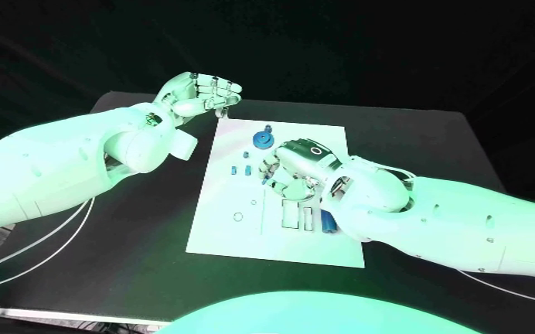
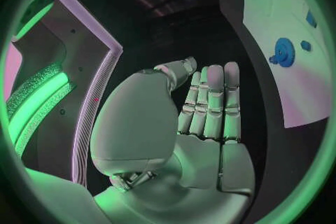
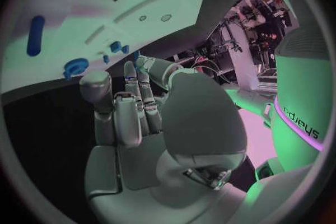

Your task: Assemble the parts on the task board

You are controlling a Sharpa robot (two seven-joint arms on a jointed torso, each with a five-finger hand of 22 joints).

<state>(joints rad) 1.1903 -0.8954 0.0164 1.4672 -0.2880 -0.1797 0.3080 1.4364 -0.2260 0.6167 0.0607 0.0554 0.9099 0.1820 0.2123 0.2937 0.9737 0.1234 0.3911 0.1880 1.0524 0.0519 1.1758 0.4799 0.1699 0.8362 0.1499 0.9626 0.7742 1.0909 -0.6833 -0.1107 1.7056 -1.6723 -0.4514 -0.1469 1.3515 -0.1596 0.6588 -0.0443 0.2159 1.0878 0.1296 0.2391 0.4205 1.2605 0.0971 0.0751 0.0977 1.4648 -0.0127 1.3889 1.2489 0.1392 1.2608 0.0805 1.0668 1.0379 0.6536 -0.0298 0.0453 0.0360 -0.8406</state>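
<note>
Most small blue parts point(image 1: 247, 170) lie loose on the white task board point(image 1: 240, 233), gear point(image 1: 263, 140) near its far edge. Right hand point(image 1: 292, 168) hovers over them, seemingly holding a small part; left hand point(image 1: 203, 95) waits beyond the far-left corner, loosely curled, holding nothing.

Task board point(image 1: 223, 226) middle — behind right hand point(image 1: 292, 165)

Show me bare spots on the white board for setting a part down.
Free: the near strip of the white task board, below its slots, and the far right corner beyond the blue gear. Crowded: the middle, where the right hand hovers over small blue parts.
</note>
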